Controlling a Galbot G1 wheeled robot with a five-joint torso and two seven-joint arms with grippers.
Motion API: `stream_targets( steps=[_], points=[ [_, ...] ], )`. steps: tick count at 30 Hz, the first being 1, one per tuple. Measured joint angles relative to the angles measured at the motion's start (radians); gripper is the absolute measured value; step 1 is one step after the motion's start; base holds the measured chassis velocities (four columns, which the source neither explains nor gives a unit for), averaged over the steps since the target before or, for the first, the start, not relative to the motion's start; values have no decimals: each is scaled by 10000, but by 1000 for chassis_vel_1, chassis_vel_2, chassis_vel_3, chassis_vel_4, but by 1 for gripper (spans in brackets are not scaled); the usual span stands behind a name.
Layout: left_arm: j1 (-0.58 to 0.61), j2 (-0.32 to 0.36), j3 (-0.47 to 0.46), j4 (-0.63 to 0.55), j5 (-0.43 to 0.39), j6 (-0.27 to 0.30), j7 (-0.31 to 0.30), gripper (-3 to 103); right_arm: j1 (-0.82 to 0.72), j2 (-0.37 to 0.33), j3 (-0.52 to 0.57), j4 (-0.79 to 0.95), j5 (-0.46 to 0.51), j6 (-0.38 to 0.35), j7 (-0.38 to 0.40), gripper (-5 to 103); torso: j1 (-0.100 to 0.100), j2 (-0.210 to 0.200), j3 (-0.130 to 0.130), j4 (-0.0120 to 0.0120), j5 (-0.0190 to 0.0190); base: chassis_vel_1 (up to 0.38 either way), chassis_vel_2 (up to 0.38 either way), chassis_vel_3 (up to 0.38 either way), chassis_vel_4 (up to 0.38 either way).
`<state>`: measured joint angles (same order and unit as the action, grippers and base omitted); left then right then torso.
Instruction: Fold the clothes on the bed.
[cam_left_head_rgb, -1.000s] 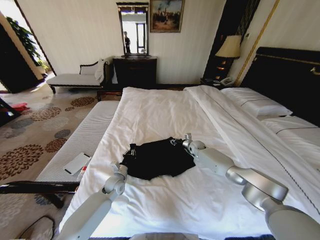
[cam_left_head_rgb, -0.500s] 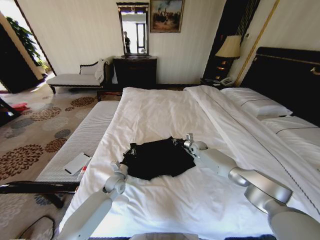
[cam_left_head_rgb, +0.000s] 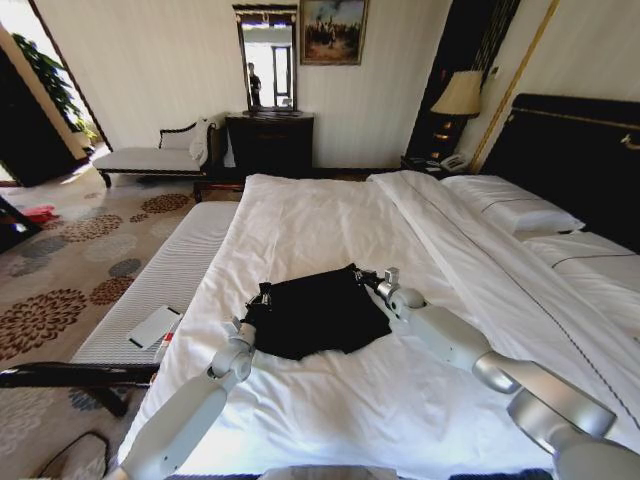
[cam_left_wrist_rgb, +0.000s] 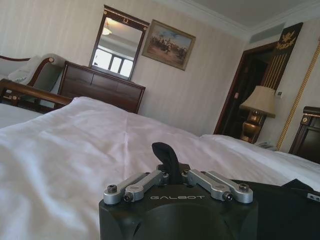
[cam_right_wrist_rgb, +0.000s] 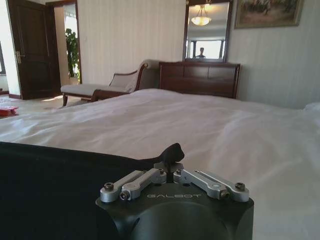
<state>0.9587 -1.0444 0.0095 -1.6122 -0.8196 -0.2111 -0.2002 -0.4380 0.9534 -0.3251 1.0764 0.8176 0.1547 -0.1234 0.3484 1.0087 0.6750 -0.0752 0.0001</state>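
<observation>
Fingers of L gripper (cam_left_head_rgb: 263, 296) & R gripper (cam_left_head_rgb: 366, 278) both pinched on black T-shirt (cam_left_head_rgb: 315, 315) edges, mid white bed (cam_left_head_rgb: 330, 215); vs prior frame R corner lifted/carried farther back, i.e. fold prob. under way.

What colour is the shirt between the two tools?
Black. The T-shirt lies on the white bed; the head view shows it best.

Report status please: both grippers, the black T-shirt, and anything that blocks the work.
Left gripper shut on T-shirt, its left edge. Right gripper shut on far right corner. T-shirt partly folded on bed. No obstruction seen.
</observation>
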Motion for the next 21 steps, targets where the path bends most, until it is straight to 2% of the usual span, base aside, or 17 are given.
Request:
stream_targets(
  steps=[1, 4, 9, 15, 21],
  points=[
    [0, 0, 0, 0, 0, 0, 0, 4, 0, 0, 0, 0, 0, 0, 0, 1, 0, 0, 0, 0, 0, 0, 0, 0, 0],
    [56, 174, -50, -184, -50, -31, 61, 4, -536, 22, 639, 370, -999, 822, 692, 1, 0, 0, 0, 0, -1, 0, 0, 0, 0],
    [122, 480, -46, -527, -48, -90, 189, 4, -1112, 9, 1439, 815, -1959, 1458, 1030, 1, 0, 0, 0, 1, 0, 0, 0, 0, 0],
    [-102, 855, -3, -639, -213, -94, 207, 4, -1698, -140, 2206, 1140, -2221, 1775, 1003, 1, -1, 0, 0, 0, 0, 0, 0, 0, 0],
    [-372, 1156, -11, -756, -441, -60, 190, 4, -1839, -169, 2570, 1362, -2183, 1755, 1026, 1, 0, 0, 0, -6, -2, 0, 0, 0, 0]
  ],
)
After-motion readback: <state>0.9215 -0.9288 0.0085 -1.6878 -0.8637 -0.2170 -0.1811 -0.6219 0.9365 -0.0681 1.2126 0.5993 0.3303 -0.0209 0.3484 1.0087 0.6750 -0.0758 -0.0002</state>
